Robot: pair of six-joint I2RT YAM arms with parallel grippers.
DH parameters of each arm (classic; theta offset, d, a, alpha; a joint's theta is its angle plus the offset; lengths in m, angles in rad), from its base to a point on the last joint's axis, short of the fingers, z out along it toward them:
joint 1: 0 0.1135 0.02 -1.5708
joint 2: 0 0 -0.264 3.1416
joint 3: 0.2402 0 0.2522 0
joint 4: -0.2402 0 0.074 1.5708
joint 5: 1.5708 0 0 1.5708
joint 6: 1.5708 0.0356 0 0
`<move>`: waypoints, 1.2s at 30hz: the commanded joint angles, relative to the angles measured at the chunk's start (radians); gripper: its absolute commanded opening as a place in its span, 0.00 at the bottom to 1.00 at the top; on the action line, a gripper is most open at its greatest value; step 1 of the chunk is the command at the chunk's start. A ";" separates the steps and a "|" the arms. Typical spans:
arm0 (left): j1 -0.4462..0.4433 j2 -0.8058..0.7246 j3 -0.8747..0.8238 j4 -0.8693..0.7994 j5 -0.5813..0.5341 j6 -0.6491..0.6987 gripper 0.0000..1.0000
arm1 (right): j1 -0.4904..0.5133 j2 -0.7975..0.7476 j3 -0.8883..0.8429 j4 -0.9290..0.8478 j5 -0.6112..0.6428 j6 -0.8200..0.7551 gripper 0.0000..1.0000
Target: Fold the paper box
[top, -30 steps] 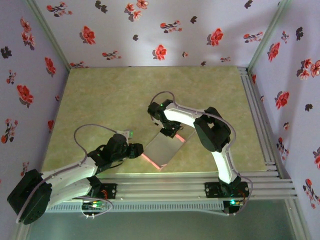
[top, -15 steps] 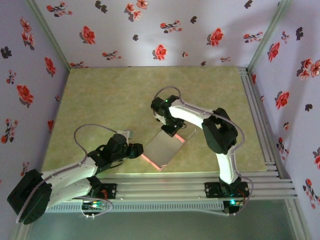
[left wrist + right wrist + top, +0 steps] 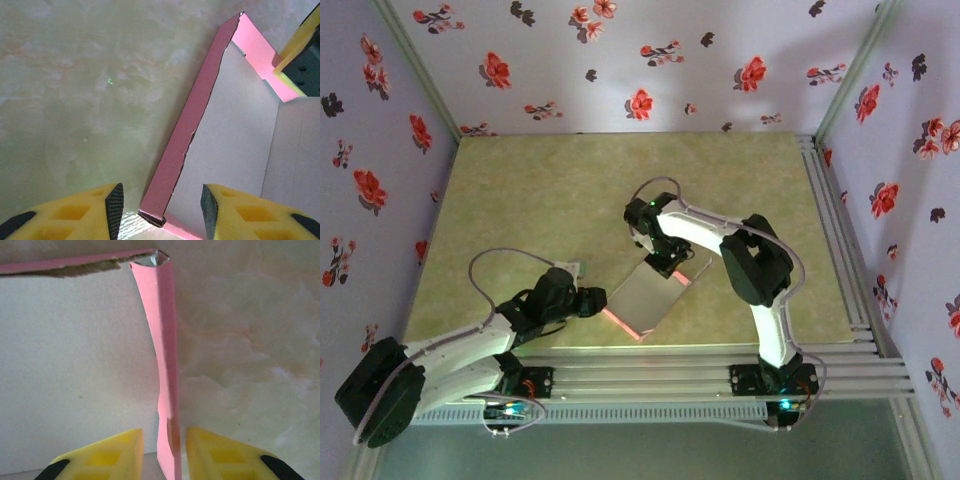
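The paper box [image 3: 642,297] lies near the table's front middle, its grey-white inside facing up and pink side walls raised. My left gripper [image 3: 594,300] is at its left corner. In the left wrist view it [image 3: 159,210] stands open, astride the near end of a pink wall [image 3: 195,120], not touching it. My right gripper [image 3: 670,266] is at the box's far edge. The right wrist view has it [image 3: 165,450] open narrowly, a pink wall [image 3: 165,340] upright between the fingers with slim gaps on both sides. The grey panel [image 3: 75,365] lies left of that wall.
The box rests on a pale green marbled table top [image 3: 550,200]. Aluminium rails [image 3: 840,240] run along the right side and the near edge. Floral walls [image 3: 620,60] close in the back and both sides. A yellow finger of the right gripper [image 3: 300,55] enters the left wrist view's upper right.
The right arm has shifted a little to the right along the box's far edge. The left arm and the box have stayed put.
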 commanded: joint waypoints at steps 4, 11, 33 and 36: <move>-0.007 -0.017 0.012 0.004 -0.017 0.027 0.48 | -0.002 0.040 -0.014 0.009 0.034 -0.003 0.24; -0.007 -0.017 0.012 0.002 -0.017 0.028 0.48 | 0.012 0.041 -0.038 0.055 0.123 -0.046 0.06; -0.007 -0.016 0.021 -0.007 -0.020 0.036 0.47 | 0.088 0.056 -0.119 0.278 0.367 -0.115 0.00; -0.007 -0.016 0.021 -0.008 -0.018 0.036 0.47 | 0.099 0.073 -0.130 0.281 0.392 -0.113 0.00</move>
